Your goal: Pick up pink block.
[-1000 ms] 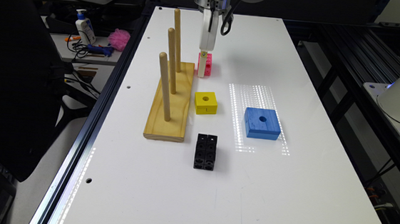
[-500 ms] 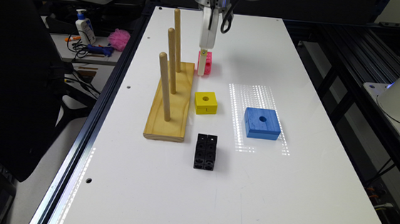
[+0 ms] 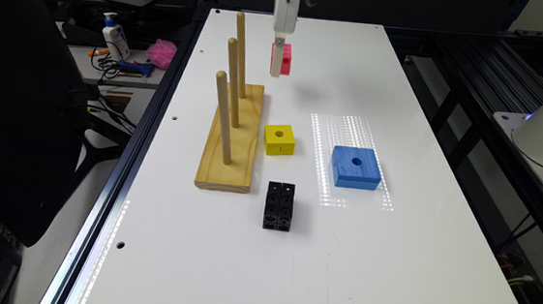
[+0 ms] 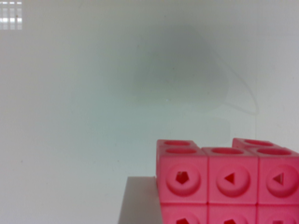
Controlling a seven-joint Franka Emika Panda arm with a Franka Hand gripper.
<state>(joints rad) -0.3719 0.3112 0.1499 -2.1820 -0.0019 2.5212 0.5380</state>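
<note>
One gripper in the exterior view holds the pink block pinched above the white table, its shadow below; from the yellow block, the pink block sits toward twelve o'clock. Up close, the wrist view shows the pink block, holed faces forward, clear of the table.

You're looking at a long white table with a metal rail along its edge on the exterior view's left. A patch of dotted light glints on its surface. Beyond that edge sits a dark chair and a low side desk carrying a lotion bottle, tangled cables and a fluffy pink puff. Black framing runs along the exterior view's right.
</note>
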